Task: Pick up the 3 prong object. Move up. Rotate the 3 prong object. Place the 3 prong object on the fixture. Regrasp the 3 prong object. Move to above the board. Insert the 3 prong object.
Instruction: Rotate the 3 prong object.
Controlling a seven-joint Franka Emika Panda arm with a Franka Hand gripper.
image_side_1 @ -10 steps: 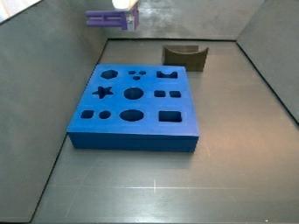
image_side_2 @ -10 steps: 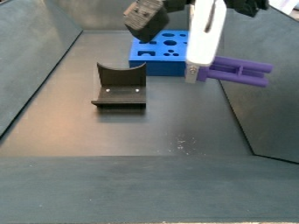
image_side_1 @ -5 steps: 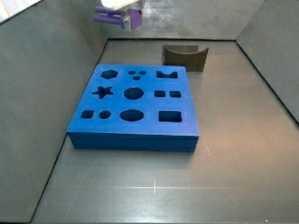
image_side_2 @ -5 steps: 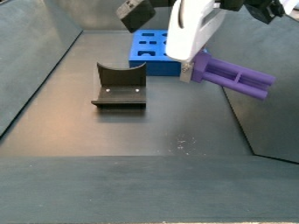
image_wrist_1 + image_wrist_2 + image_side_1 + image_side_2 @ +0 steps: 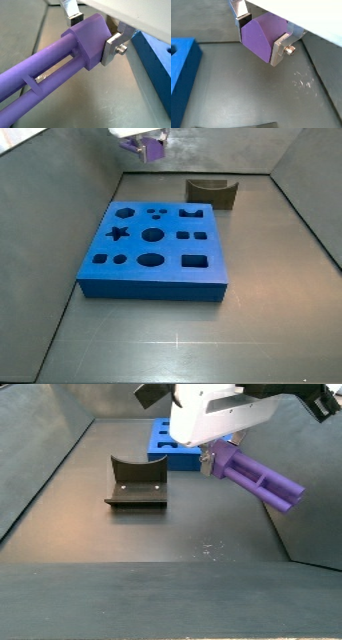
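The 3 prong object (image 5: pixel 258 476) is clamped in the hand (image 5: pixel 263 37) and hangs in the air, well clear of the dark floor. A second ago its prongs lay nearly level; half a second ago they had begun to swing round; now in a side view the purple peg lies about level but turned, its free end pointing toward the camera and away from the hand. So the rotate step seems to be under way, and the lift before it looks finished. Placing on the fixture (image 5: pixel 135 482) has not begun: its scooped top stands bare.

In both wrist views the silver fingers (image 5: pixel 115 46) press on opposite faces of the peg's blocky end, and in one the long prongs run out past them. The hand has also stayed high: in a side view only its lower tip and a bit of purple (image 5: pixel 140 142) show at the upper edge, above the far corner of the board (image 5: pixel 154 252). The wrist appears turned, carrying the peg round with it. The fixture lies beside and below the peg, apart from it, so a move across and down should follow.
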